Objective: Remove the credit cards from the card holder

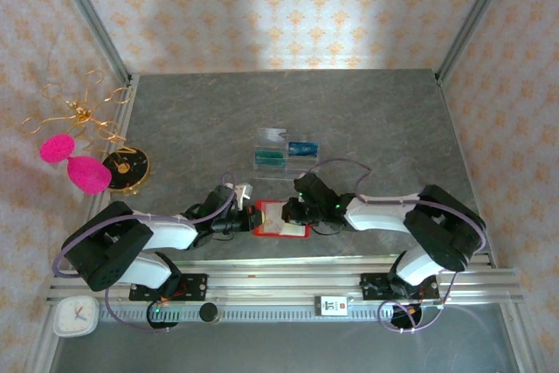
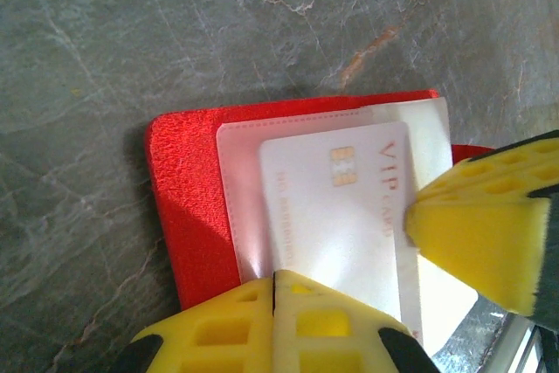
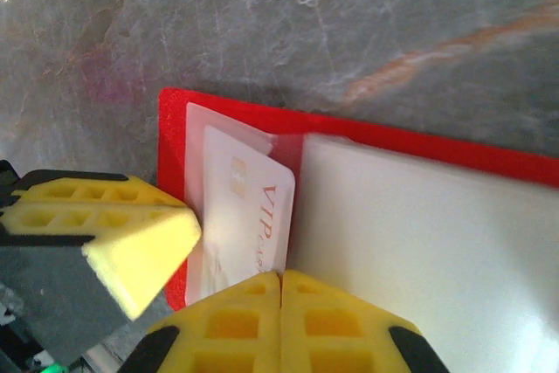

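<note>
Grey table (image 1: 367, 120): left pincer (image 2: 274, 281), right pincer (image 3: 280, 279) closed over card holder (image 2: 188, 189).

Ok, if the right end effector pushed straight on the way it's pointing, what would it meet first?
Most likely the whitish plastic VIP card tucked in the small red folding wallet: the shut right end effector points along it from its near edge. Depth is unclear; it might skim over it.

Grey veined stone-look surface (image 1: 384, 120) lies under and beyond the left end effector (image 1: 248, 216) and right end effector (image 1: 292, 211). Cream wallpaper walls (image 1: 288, 6) with orange floral print stand far past them and on both sides. Metal frame posts (image 1: 92, 19) at the back corners. Bright light patch on the back wall. Aluminium rail (image 1: 279, 290) just behind them.
</note>
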Action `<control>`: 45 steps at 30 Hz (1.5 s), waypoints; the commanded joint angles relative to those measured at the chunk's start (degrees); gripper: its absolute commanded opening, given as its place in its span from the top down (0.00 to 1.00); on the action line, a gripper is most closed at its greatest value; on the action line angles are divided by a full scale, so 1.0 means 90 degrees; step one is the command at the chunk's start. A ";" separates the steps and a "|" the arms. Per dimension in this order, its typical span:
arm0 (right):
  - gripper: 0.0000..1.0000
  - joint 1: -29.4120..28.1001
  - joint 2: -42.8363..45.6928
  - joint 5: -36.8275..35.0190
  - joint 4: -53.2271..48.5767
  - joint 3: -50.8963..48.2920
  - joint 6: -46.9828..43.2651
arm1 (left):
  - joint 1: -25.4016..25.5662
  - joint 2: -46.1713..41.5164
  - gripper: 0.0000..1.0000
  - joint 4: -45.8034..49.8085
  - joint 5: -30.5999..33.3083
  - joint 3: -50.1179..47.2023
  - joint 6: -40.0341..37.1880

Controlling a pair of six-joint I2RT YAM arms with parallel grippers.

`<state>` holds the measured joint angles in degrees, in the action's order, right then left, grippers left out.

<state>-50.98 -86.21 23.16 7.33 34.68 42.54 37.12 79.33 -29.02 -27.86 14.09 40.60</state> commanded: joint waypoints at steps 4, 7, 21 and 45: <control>1.00 0.0079 0.0294 -0.0351 -0.0488 -0.0239 -0.0103 | 0.0026 -0.0453 1.00 0.0690 -0.0118 -0.0108 -0.0004; 1.00 0.0074 0.0120 -0.0325 -0.0391 -0.0203 -0.0161 | 0.0047 -0.0933 1.00 0.0833 -0.0134 0.0027 0.0059; 1.00 0.0079 -0.0011 -0.0233 -0.0199 -0.0215 -0.0280 | 0.0384 0.0398 1.00 0.0340 -0.0249 0.0476 0.0030; 1.00 0.0655 0.1958 -0.0142 -0.0586 -0.0610 -0.1694 | 0.0367 0.0437 1.00 0.0559 -0.0262 0.0567 -0.0108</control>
<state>-45.30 -72.20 24.01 7.16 27.59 34.63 40.14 83.35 -26.74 -30.63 18.63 40.42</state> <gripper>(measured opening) 0.041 0.048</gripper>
